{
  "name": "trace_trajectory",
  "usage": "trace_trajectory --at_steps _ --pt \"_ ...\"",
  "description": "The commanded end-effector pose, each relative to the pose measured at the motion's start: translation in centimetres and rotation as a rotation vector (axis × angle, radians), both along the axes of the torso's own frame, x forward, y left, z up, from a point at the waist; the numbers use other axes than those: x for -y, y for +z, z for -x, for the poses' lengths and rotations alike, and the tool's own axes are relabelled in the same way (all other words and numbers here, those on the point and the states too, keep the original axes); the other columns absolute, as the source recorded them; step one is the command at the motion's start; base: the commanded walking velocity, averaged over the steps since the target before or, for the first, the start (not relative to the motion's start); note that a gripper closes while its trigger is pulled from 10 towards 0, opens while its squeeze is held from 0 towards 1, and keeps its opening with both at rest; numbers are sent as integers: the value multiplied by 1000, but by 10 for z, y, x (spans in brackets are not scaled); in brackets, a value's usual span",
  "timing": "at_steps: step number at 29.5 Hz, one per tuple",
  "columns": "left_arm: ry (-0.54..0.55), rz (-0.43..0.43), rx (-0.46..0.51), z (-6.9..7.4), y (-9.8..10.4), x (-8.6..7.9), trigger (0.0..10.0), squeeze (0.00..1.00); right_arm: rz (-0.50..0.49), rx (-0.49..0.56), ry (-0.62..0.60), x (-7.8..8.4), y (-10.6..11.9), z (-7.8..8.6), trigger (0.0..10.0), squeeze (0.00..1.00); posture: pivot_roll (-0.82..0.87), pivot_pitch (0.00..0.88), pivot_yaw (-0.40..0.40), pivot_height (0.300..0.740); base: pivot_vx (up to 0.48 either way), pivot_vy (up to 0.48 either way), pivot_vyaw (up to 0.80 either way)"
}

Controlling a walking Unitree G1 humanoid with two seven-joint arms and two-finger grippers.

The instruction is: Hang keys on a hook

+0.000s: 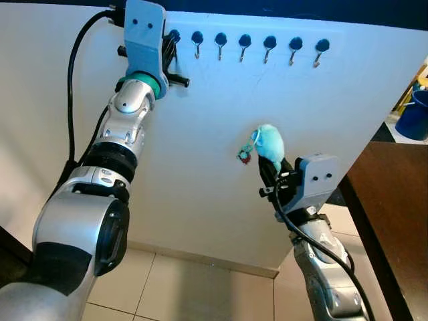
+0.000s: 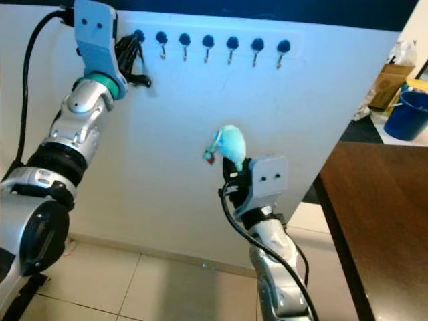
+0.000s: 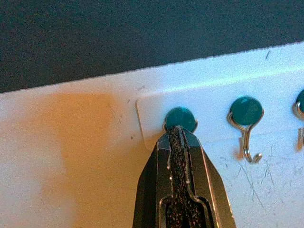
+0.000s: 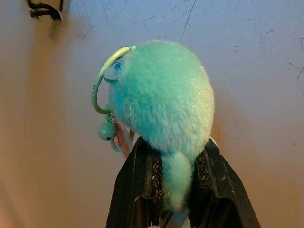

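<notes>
A row of several blue-knobbed metal hooks (image 1: 244, 45) runs along the top of a white board (image 1: 221, 134). My left gripper (image 1: 168, 59) is raised to the leftmost hook (image 3: 180, 118), its fingers shut with the tips right under the knob. Lower down, my right gripper (image 1: 269, 172) is shut on a fluffy turquoise keychain (image 4: 164, 111), held in front of the board's middle. A green ring (image 4: 102, 83) with a bead and small red charm (image 1: 245, 157) hangs from the fluffy ball's side.
A dark wooden table (image 1: 394, 221) stands at the right. Behind it sit a blue bucket (image 1: 414, 114) and a cardboard box (image 2: 386, 83). Beige floor tiles (image 1: 167, 287) lie below the board.
</notes>
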State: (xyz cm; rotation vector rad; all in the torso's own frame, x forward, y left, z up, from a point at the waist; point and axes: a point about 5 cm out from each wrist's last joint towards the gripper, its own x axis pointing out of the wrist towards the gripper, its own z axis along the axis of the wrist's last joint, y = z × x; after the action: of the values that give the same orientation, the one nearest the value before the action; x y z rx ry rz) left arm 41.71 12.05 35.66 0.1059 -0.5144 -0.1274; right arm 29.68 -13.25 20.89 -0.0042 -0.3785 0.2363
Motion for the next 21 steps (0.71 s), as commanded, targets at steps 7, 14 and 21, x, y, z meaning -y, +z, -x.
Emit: trace_trajectory --at_steps 7,14,21 --pt "112 -86 -67 -5 -7 -5 10000 0 1 -16 -1 1 -1 2 10000 0 -59 104 117 740 0 0 0" --pt "120 -110 -101 -7 -17 -8 10000 0 -1 -14 0 0 -1 2 10000 0 -55 102 116 740 0 0 0" --pt "55 37 41 1 -2 -14 10000 0 -7 38 12 0 13 -2 10000 0 -14 87 122 740 0 0 0"
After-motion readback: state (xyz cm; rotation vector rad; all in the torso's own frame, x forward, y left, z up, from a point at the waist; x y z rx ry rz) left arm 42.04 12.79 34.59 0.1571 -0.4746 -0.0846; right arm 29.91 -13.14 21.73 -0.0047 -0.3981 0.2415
